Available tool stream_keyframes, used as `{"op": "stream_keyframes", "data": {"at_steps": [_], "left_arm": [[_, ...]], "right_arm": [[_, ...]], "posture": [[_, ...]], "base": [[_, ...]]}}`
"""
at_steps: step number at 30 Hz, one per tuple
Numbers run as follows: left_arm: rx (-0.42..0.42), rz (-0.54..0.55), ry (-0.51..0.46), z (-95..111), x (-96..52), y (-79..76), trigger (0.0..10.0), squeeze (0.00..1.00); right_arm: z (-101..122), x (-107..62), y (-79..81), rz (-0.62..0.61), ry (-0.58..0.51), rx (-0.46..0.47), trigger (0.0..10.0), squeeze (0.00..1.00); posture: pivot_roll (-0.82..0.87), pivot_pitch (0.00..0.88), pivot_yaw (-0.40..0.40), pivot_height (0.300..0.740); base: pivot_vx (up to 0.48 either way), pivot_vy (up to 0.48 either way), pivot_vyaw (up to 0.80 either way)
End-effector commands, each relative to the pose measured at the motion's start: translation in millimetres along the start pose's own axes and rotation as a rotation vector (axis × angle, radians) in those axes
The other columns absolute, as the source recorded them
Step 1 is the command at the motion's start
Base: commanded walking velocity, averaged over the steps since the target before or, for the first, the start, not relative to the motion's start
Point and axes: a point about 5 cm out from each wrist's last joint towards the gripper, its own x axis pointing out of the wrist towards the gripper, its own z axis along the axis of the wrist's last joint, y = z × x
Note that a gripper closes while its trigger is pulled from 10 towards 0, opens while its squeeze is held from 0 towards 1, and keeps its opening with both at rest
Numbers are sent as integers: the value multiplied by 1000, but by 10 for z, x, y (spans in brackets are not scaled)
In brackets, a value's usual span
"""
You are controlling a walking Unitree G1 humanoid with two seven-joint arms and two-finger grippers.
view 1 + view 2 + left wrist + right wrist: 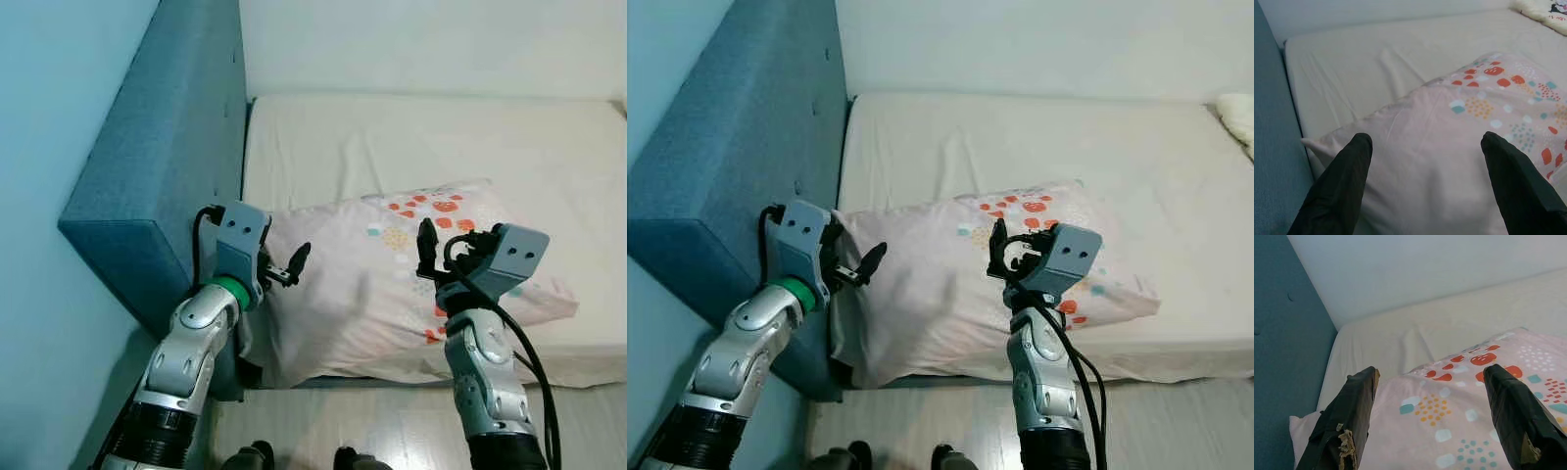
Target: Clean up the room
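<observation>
Pillow (392, 274) lies on bed (509, 147) near its front edge, pale pink w/ red, teal and orange print toward its right half; left corner hangs off mattress edge next to blue headboard (167, 147). I see left hand (292, 264) raised just at pillow's left end, by the headboard's corner. In left wrist view its fingers (1342, 191) stand wide apart, nothing between them, pillow cloth beneath and ahead. Right hand (431, 245) is over pillow's right-middle part, above the printed area; I can't tell whether it touches the cloth. Right wrist view: fingers (1352, 411) spread apart too, empty, w/ worn tape fraying at the tips; printed pillow below, bed sheet and white wall (1440, 269) beyond. Sheet is cream, lightly creased behind pillow. Second white item w/ dark print (1547, 12) at far right corner of bed, too cropped to identify. Pale wood floor (392, 421) below bed front; robot's feet (294, 457) at bottom of head views.
</observation>
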Motion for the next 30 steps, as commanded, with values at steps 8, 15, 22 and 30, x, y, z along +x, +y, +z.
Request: {"op": "stream_keyframes", "data": {"at_steps": [8,15,22,30], "left_arm": [[13,1,3,-38,-21,-3,10000,0],[11,0,7,-44,-18,-7,10000,0],[2,19,34,-72,-6,2,10000,0],[21,37,48,-94,1,29,10000,0]], "right_arm": [[-56,-34,-66,-22,27,-14,10000,0],[-57,-35,-73,-26,27,-14,10000,0],[-58,-36,-74,-26,27,-11,10000,0],[-57,-34,-74,-24,28,-12,10000,0]], "posture": [[44,155,19,739],[44,155,19,739],[44,155,19,739],[41,150,21,739]], "base": [[288,-304,0],[309,-364,0],[129,-51,0],[0,0,0]]}}
